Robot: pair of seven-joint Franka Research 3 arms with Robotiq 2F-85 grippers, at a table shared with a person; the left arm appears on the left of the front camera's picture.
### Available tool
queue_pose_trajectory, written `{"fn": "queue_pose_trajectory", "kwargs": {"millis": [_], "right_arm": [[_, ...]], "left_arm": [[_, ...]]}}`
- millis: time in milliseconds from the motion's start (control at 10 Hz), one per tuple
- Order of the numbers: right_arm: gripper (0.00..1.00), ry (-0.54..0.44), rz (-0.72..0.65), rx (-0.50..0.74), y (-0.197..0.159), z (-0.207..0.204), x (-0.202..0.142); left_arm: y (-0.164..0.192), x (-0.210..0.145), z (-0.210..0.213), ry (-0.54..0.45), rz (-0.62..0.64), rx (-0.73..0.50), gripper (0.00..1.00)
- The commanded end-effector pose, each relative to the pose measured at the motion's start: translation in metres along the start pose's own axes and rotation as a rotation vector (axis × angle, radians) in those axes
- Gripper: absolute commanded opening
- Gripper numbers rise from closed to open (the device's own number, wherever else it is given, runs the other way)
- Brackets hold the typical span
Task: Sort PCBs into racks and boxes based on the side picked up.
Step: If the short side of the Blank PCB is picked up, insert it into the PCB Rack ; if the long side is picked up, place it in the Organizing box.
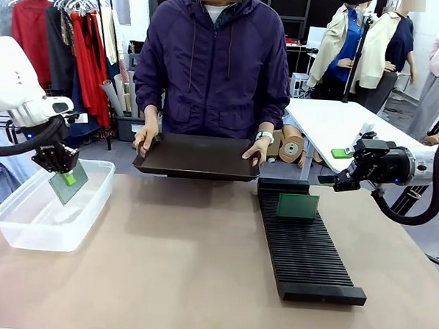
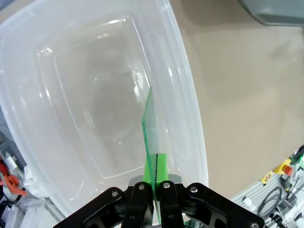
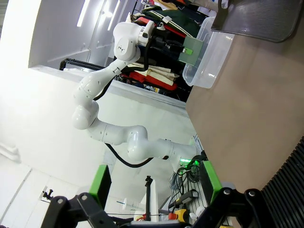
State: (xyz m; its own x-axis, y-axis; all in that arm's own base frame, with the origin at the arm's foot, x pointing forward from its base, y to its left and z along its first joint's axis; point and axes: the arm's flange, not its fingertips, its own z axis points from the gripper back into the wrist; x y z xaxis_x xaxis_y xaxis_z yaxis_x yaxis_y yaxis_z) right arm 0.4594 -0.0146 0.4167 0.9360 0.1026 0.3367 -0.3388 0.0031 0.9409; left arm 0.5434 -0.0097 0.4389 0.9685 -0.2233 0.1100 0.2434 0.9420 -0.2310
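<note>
Our left claw [image 1: 66, 173] grips a PCB [image 1: 67, 184] over the clear box [image 1: 25, 224] at the worktop's left. Our right claw [image 3: 154, 187] hangs open, far right of the rack [image 1: 310, 261].

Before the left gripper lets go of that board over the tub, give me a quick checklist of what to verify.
1. Left gripper shut on the PCB: ok, board clamped by its top edge.
2. PCB over the clear tub, inside its rim: ok.
3. Tub floor free below the board: ok, nothing lies there.
4. Person's hands away from the tub: ok, both hold the black tray.
5. Right gripper out of the way: ok, open, off to the side of the black rack.
6. Which face of the PCB was picked up: cannot tell.
</note>
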Motion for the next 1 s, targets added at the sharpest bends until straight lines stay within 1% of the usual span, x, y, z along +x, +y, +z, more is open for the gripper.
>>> {"fn": "queue_pose_trajectory", "kwargs": {"millis": [0,500,900], "right_arm": [[1.00,0.004,0.005,-0.012,0.002,-0.002,0.002],[1.00,0.004,0.005,-0.012,0.002,-0.002,0.002],[1.00,0.004,0.005,-0.012,0.002,-0.002,0.002]], "left_arm": [[0.000,-0.001,-0.011,-0.018,0.025,0.010,0.00],[0.007,-0.002,-0.037,-0.024,0.034,0.000,0.00],[0.013,-0.003,-0.048,-0.045,0.044,-0.025,0.00]]}}
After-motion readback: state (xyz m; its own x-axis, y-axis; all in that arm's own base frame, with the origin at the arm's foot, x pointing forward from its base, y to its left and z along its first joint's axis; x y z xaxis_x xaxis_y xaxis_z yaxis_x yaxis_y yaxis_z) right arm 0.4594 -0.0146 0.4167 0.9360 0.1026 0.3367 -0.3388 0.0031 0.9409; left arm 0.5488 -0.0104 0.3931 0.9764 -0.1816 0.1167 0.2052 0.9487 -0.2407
